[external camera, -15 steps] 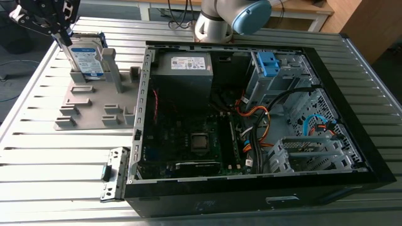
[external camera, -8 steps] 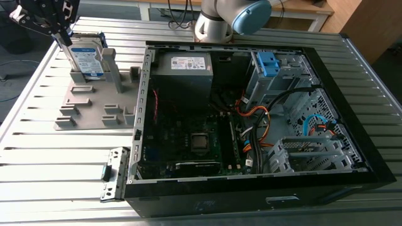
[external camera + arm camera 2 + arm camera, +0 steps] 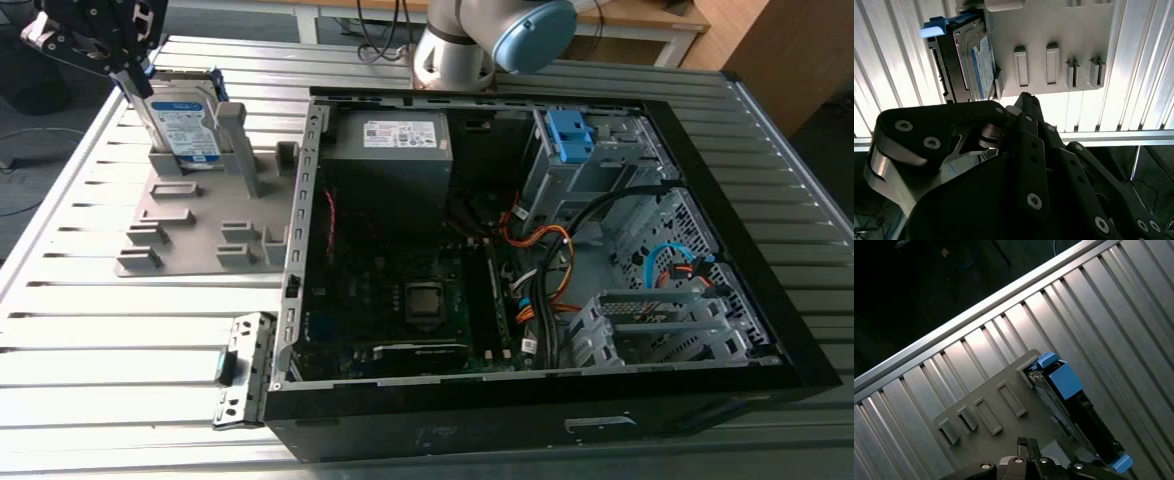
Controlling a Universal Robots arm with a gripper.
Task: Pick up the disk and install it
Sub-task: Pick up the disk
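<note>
Beside the open case [image 3: 467,415], the disk [image 3: 184,125] stands upright, racked.

Bright light is glaring off the slats of the ribbed metal table [image 3: 80,330]. Beyond the table a wooden desk [image 3: 641,15] is standing on white legs, a wooden cabinet [image 3: 781,50] sitting beside it. Past the table's edge, in the first wrist view, a dark floor [image 3: 914,290] is showing, with a blue cable [image 3: 970,260] lying on it.
</note>
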